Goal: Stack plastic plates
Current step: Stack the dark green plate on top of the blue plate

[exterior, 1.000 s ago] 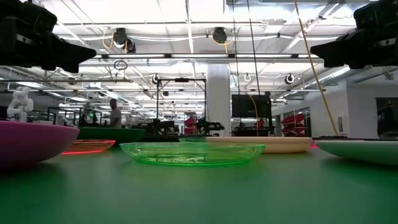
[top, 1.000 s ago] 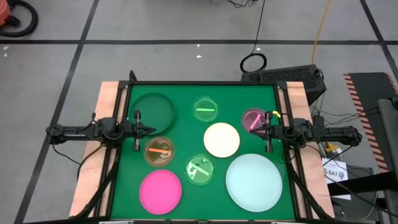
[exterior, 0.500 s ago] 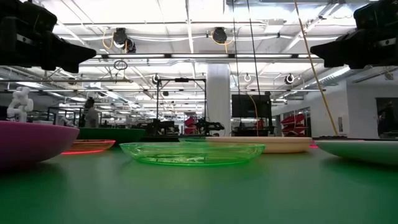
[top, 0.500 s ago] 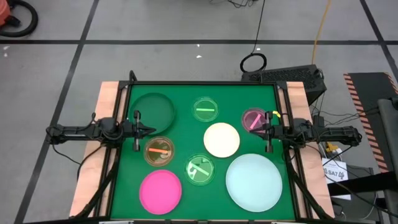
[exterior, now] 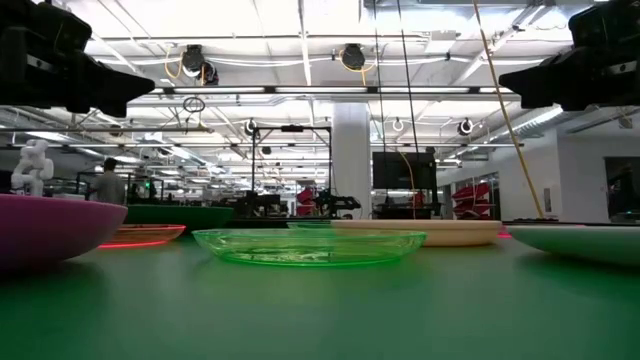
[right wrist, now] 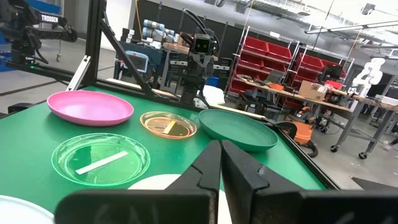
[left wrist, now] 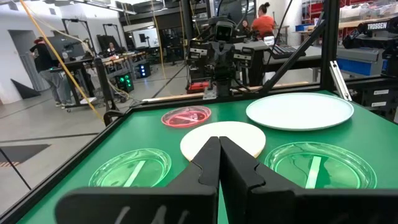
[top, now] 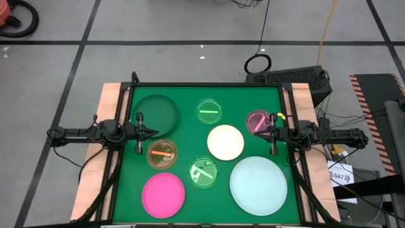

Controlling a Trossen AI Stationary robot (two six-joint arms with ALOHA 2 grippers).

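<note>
Nothing stacked yet; all eight plates lie apart on the green tabletop [top: 190,95]: dark green plate [top: 155,111] far left, pale blue plate [top: 257,185] near right, pink plate [top: 163,196] near left, cream plate [top: 226,142] mid, small green ones [top: 209,111] [top: 203,172], small orange [top: 162,152], small pink [top: 257,122]; left gripper [top: 152,132] and right gripper [top: 261,132] wait at the side edges, fingers together, empty. Next prob: one arm opens, drops to a plate rim, lifts it onto a bigger plate. Vs earlier frames: plates & arms same; only a person in the background shifted.
</note>
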